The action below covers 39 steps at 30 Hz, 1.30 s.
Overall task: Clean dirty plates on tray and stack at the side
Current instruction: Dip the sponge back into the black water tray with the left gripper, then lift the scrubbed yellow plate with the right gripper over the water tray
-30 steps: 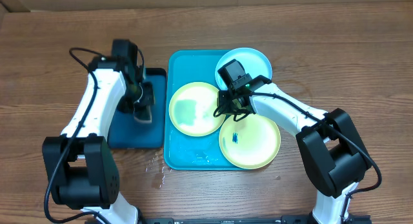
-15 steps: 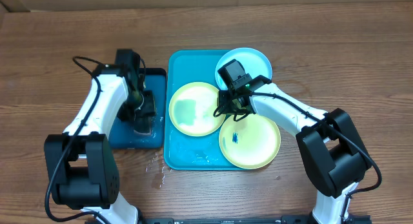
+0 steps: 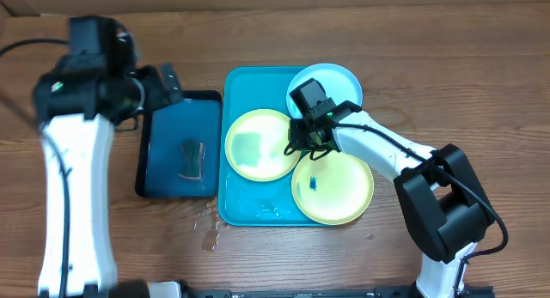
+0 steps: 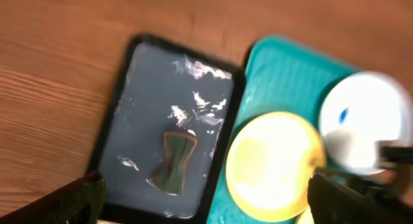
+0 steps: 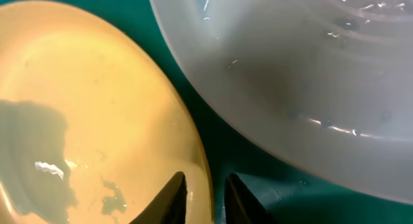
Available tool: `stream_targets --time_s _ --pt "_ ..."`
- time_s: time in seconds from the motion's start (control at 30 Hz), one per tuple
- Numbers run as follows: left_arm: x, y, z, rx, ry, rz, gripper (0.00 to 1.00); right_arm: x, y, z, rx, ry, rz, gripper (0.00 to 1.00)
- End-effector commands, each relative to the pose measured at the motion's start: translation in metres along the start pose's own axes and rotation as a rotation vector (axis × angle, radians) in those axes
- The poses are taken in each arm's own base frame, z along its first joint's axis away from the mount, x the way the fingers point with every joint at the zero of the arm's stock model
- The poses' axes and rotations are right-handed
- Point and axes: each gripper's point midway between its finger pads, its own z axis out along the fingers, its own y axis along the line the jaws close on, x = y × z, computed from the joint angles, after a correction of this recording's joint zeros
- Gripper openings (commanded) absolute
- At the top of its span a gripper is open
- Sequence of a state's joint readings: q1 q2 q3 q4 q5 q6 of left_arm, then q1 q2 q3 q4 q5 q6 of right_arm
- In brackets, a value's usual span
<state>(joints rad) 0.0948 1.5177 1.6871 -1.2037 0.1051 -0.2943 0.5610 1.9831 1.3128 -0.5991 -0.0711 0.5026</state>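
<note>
**Right gripper at the rim of the wet plate, left arm up and clear**

On the wooden table (image 3: 447,66) the turquoise tray (image 3: 236,208) carries all three plates, and nothing is stacked at the side yet. Just beside it lies the dark blue tray (image 3: 163,182), wet, with a small dark pad (image 3: 191,159) lying loose in it. The wet yellow-green plate (image 3: 253,145) sits nearest that tray. The smeared yellow-green plate (image 3: 339,191) is at the near right, and the light blue plate (image 3: 335,82) rests at the far corner, partly over the tray's rim.

The left gripper (image 4: 206,192) hangs high over the dark tray, fingers wide apart and empty. The right gripper (image 5: 205,195) sits low where the three plates meet, its fingers nearly together with the wet plate's rim between them. Whether they are pinching it I cannot tell.

My read is that the wet plate, showing no smear, is the one to take out. To do that well:
- seat the rim deeper between the jaws before squeezing, since wet plastic will likely slip
- raise the gripped edge first, then draw away from the two neighbouring plates, which lie very close
- carry it level and set it down flat on bare table, well away from the left arm
</note>
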Motion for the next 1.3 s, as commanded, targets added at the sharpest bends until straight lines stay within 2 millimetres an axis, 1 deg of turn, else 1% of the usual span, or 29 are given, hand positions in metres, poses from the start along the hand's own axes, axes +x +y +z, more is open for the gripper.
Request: stream_targets --time_s 0.0,0.03,0.17,0.27,0.47,0.6,0.73,0.87,1.0,1.07,1.17,1.27 --pt "-0.002 0.001 -0.022 0.01 -0.049 -0.029 1.0 -0.004 0.002 -0.011 -0.008 -0.031 0.019 0.1" --pt "-0.001 0.005 -0.026 -0.01 -0.056 -0.029 1.0 -0.004 0.003 -0.011 -0.012 -0.035 0.023 0.04" --pt "0.009 0.019 -0.028 -0.085 -0.025 -0.034 1.0 -0.01 0.007 -0.015 -0.027 -0.047 0.02 0.04" --pt "0.015 0.023 -0.028 -0.108 -0.006 -0.048 0.99 -0.015 0.012 -0.024 -0.032 -0.047 0.022 0.04" --pt "0.014 0.024 -0.028 -0.109 -0.007 -0.055 1.0 -0.033 0.027 -0.057 -0.051 -0.077 0.019 0.04" --pt "0.012 0.032 -0.029 -0.158 -0.022 -0.054 1.0 -0.043 0.036 -0.079 -0.056 -0.085 0.018 0.04" --pt "0.012 0.032 -0.029 -0.159 -0.022 -0.052 1.0 -0.052 0.044 -0.102 -0.062 -0.093 0.017 0.04" --pt "0.012 0.032 -0.029 -0.159 -0.023 -0.052 1.0 -0.06 0.055 -0.117 -0.081 -0.115 0.012 0.04" --pt "0.012 0.032 -0.029 -0.159 -0.023 -0.052 1.0 -0.063 0.069 -0.118 -0.111 -0.142 0.012 0.04" --pt "0.012 0.032 -0.029 -0.159 -0.023 -0.052 1.0 -0.064 0.08 -0.116 -0.132 -0.158 -0.007 0.04" --pt "0.012 0.032 -0.029 -0.159 -0.023 -0.052 1.0 -0.066 0.098 -0.109 -0.153 -0.193 -0.038 0.04" --pt "0.012 0.032 -0.029 -0.159 -0.023 -0.052 1.0 -0.065 0.117 -0.096 -0.164 -0.225 -0.072 0.04"
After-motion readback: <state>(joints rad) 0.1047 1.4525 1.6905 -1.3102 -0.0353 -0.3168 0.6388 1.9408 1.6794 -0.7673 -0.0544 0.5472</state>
